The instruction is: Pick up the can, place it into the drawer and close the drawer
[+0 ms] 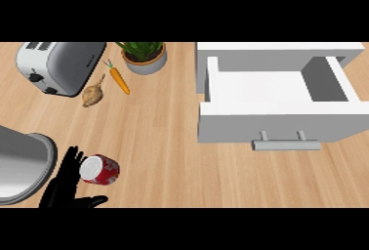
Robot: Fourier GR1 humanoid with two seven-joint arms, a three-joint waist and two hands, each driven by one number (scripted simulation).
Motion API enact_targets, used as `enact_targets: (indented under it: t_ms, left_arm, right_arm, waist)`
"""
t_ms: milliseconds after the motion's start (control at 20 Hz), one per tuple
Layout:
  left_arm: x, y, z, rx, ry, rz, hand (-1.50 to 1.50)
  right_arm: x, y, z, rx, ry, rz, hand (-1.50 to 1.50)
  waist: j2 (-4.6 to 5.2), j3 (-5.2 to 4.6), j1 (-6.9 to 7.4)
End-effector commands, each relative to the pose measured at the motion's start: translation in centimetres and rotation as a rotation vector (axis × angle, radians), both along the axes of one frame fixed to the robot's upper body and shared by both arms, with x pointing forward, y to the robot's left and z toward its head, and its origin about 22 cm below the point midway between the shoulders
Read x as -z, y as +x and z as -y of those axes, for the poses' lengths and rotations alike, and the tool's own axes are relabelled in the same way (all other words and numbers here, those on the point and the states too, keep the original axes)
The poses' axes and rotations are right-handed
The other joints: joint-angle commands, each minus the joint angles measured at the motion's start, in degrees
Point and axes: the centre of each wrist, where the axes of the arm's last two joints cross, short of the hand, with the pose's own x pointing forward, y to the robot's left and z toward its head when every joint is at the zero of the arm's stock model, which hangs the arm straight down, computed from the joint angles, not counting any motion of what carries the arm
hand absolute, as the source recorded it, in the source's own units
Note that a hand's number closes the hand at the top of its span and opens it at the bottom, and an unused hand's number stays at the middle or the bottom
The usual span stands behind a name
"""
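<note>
A red can [100,170] with a silver top stands on the wooden counter at the lower left. My left hand [66,188] is right beside it on its left, fingers straight and pointing up, thumb spread out below the can; the fingers are not curled round it. The white drawer [277,119] at the upper right is pulled open, its inside bare, with a grey handle [286,144] on its front. My right hand does not show.
A large metal pot [22,166] sits at the left edge, close to my left hand. At the back stand a toaster [59,66], a potted plant [145,56], a carrot [119,78] and a pale root vegetable [92,93].
</note>
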Motion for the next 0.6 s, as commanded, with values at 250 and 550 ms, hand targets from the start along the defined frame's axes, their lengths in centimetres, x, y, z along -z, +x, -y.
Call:
enact_targets:
  t_ms: [250,550]
  left_arm:
    - [1.8,2.2,1.6,0.007,-0.065,-0.001,-1.50]
    - [2.5,3.1,1.5,-0.010,-0.116,0.006,1.50]
  right_arm:
    - [-0.9,-1.5,2.1,0.003,0.007,-0.003,-1.50]
    - [-1.3,0.2,-1.5,-0.001,0.005,0.005,-1.50]
  waist:
    - [-0.02,-0.01,-0.14]
    - [0.03,-0.02,-0.08]
